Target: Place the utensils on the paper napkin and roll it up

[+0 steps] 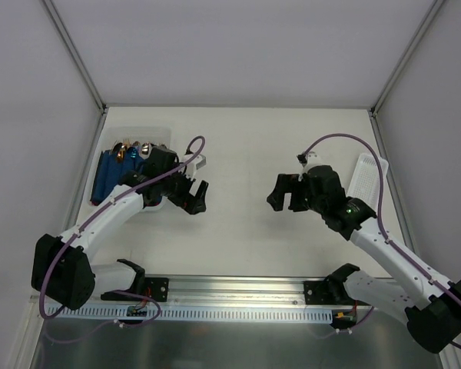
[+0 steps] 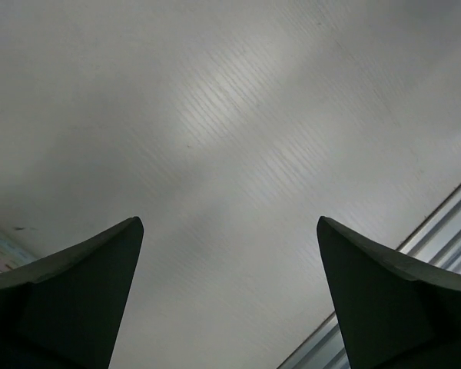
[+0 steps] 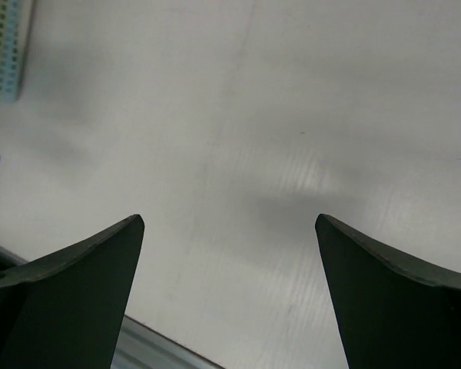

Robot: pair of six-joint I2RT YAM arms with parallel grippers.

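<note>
While the left gripper (image 1: 189, 192) hangs over the table (image 1: 246, 138) just right of a clear bin (image 1: 150, 132) w/ dark blue rolls (image 1: 110, 175), its jaws stand wide apart, nothing btwn. Mid-table, the right gripper (image 1: 286, 194) has jaws wide apart too, empty, near a white perforated tray (image 1: 365, 175). Can't tell where napkin & utensils are.
</note>
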